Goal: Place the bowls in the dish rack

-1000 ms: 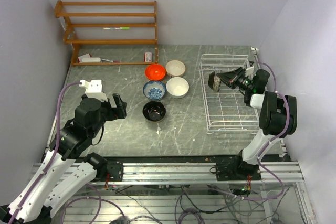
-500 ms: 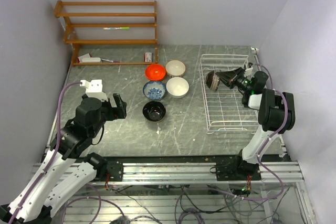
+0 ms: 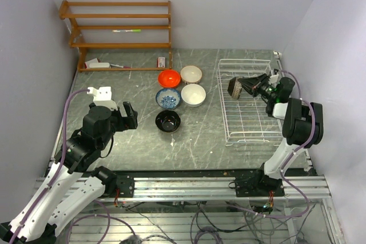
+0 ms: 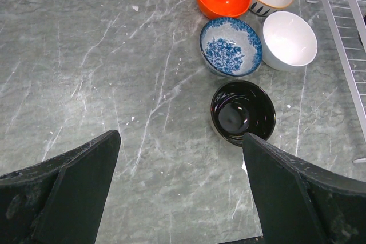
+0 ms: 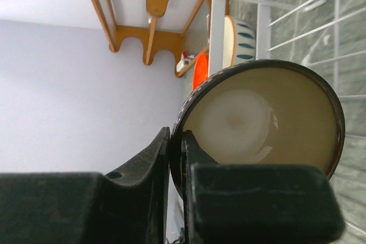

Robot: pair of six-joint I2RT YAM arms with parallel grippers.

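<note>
My right gripper [image 3: 242, 86] is shut on the rim of the brown bowl [image 3: 234, 87] with a tan inside [image 5: 263, 118]. It holds the bowl on edge over the far end of the white wire dish rack [image 3: 249, 139]. In the right wrist view its fingers [image 5: 171, 158] pinch the dark rim. On the table stand the orange-red bowl [image 3: 168, 78], the cream bowl [image 3: 191, 74], the white bowl [image 3: 193, 95], the blue-and-white bowl [image 3: 168, 99] and the black bowl [image 3: 167, 121]. My left gripper [image 4: 182, 141] is open above bare table, just short of the black bowl [image 4: 243, 112].
A brown wooden shelf unit [image 3: 117, 35] stands at the back left with small items on its lowest level. The rack's left edge [image 4: 343, 21] runs close beside the white bowl [image 4: 289, 39]. Walls close in the table on the left, back and right.
The right gripper has turned the brown bowl slightly over the rack's far end. The left arm and the bowls on the table have not moved.
</note>
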